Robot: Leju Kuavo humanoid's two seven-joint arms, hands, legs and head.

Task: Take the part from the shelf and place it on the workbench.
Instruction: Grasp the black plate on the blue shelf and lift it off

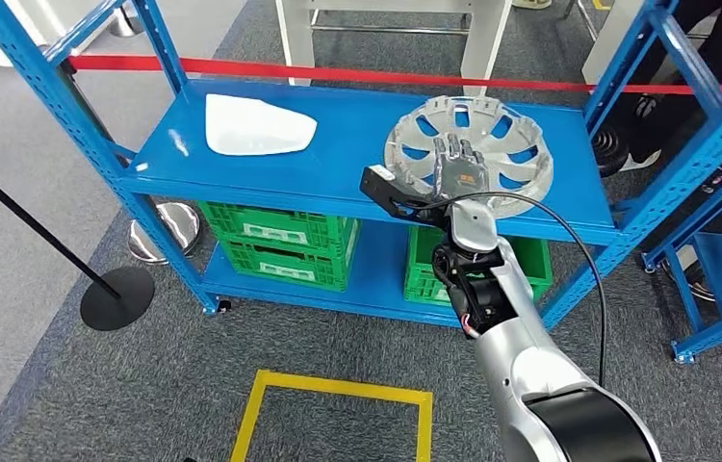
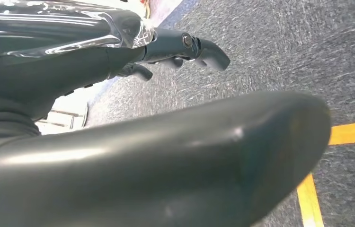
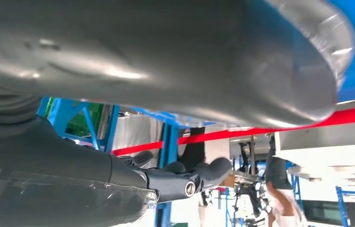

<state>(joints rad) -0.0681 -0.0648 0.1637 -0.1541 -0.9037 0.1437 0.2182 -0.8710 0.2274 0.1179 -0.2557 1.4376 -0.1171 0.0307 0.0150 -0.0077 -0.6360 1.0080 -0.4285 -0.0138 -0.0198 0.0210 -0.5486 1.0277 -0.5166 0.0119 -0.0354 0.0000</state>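
A silver wheel cover with slotted openings lies flat on the right part of the blue shelf's top board. My right hand is stretched over its middle with the fingers spread and holds nothing; whether it touches the cover I cannot tell. The right wrist view has the thick thumb and the darker fingers apart, with nothing between them. A white curved part lies on the same board to the left. My left hand hangs over the grey floor, fingers apart and empty.
Green crates sit on the lower board, another behind my right arm. Blue uprights frame the shelf, and a red tape runs behind it. A black stand base is left of a yellow floor square.
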